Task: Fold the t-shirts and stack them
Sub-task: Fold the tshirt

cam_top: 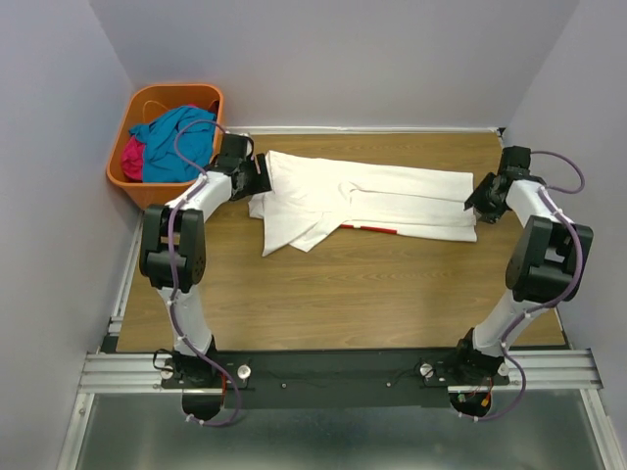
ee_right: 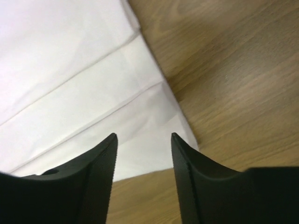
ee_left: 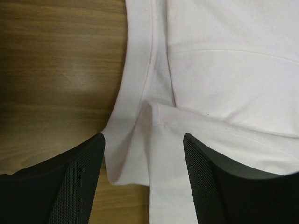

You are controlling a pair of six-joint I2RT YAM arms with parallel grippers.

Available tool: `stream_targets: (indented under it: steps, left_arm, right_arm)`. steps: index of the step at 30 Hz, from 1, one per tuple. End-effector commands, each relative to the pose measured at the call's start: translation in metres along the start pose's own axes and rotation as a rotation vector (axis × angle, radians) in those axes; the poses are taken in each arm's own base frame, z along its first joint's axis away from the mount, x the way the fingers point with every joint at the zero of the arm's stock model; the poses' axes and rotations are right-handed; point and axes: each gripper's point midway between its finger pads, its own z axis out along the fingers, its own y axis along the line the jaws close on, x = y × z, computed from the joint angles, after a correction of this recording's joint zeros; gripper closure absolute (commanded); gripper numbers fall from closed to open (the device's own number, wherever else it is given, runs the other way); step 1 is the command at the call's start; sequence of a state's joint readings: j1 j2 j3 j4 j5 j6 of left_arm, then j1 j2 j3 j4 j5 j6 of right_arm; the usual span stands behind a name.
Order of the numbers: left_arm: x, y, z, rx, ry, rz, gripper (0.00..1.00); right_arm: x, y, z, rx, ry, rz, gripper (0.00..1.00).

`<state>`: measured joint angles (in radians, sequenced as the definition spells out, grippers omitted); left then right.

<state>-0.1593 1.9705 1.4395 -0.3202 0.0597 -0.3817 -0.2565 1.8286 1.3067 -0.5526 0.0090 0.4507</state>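
Observation:
A white t-shirt [cam_top: 372,196], folded into a long band, lies across the far half of the wooden table [cam_top: 343,294]. A thin red sliver of its print [cam_top: 382,228] peeks out along its near edge. My left gripper [cam_top: 257,174] stands open over the band's left end. In the left wrist view the gripper [ee_left: 144,136] has the white cloth [ee_left: 224,70] lying loose below its spread fingers. My right gripper [cam_top: 475,201] is open at the right end. In the right wrist view the gripper [ee_right: 143,135] hovers above a corner of the cloth [ee_right: 70,70], gripping nothing.
An orange basket [cam_top: 176,90] sits off the table's far left corner and holds a teal-blue t-shirt [cam_top: 176,137] and a magenta t-shirt [cam_top: 132,162]. Grey walls close in the back and both sides. The arms' mounting rail [cam_top: 333,367] runs along the near edge.

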Motion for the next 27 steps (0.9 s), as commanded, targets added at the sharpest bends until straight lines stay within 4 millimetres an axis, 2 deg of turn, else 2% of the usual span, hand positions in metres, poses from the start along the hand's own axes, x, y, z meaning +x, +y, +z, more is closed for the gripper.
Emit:
stream_targets:
  steps: [1,2,3,4,5,7,8,9,10,11,14,16,21,24,27]
  left_arm:
    - [-0.019,-0.016,-0.043,0.005,-0.108,0.028,0.18]
    - [-0.026,-0.018,-0.059,-0.005,-0.147,0.038,0.18]
    - [-0.01,-0.016,-0.06,-0.014,-0.124,0.049,0.18]
    - [-0.005,-0.017,-0.066,-0.019,-0.128,0.058,0.18]
    - [0.011,-0.021,-0.074,-0.011,-0.114,0.074,0.18]
    - [0.024,-0.026,-0.085,0.005,-0.113,0.086,0.18]
    - [0.035,-0.029,-0.087,0.011,-0.1,0.097,0.18]
    - [0.06,-0.03,-0.085,0.009,-0.054,0.112,0.2]
    - [0.068,-0.032,-0.089,0.015,-0.048,0.119,0.2]
    - [0.09,-0.033,-0.087,0.015,-0.011,0.133,0.21]
    - [0.121,-0.033,-0.082,0.018,0.041,0.15,0.25]
    - [0.134,-0.036,-0.077,0.016,0.061,0.166,0.26]
    - [0.141,-0.033,-0.065,-0.037,0.063,0.198,0.27]
    - [0.14,-0.027,-0.061,-0.088,0.058,0.202,0.27]
    - [0.139,-0.024,-0.062,-0.115,0.05,0.191,0.26]
  right_arm:
    - [0.003,0.02,-0.035,-0.088,-0.055,-0.056,0.4]
    - [0.006,0.022,-0.041,-0.098,-0.061,-0.063,0.37]
    - [0.009,0.023,-0.046,-0.108,-0.065,-0.07,0.35]
    - [0.009,0.026,-0.057,-0.126,-0.085,-0.079,0.32]
    - [0.021,0.025,-0.057,-0.128,-0.069,-0.088,0.31]
    - [0.035,0.028,-0.066,-0.157,-0.063,-0.106,0.31]
    - [0.042,0.029,-0.068,-0.166,-0.054,-0.113,0.31]
    - [0.048,0.032,-0.072,-0.186,-0.049,-0.119,0.31]
    - [0.055,0.035,-0.074,-0.199,-0.039,-0.13,0.31]
    - [0.064,0.034,-0.077,-0.208,-0.032,-0.132,0.31]
    - [0.08,0.038,-0.082,-0.242,-0.016,-0.144,0.31]
    - [0.094,0.037,-0.079,-0.254,0.013,-0.147,0.31]
    - [0.116,0.042,-0.08,-0.311,0.056,-0.169,0.31]
    - [0.127,0.056,-0.082,-0.384,0.076,-0.223,0.31]
    - [0.148,0.076,-0.085,-0.468,0.114,-0.253,0.32]
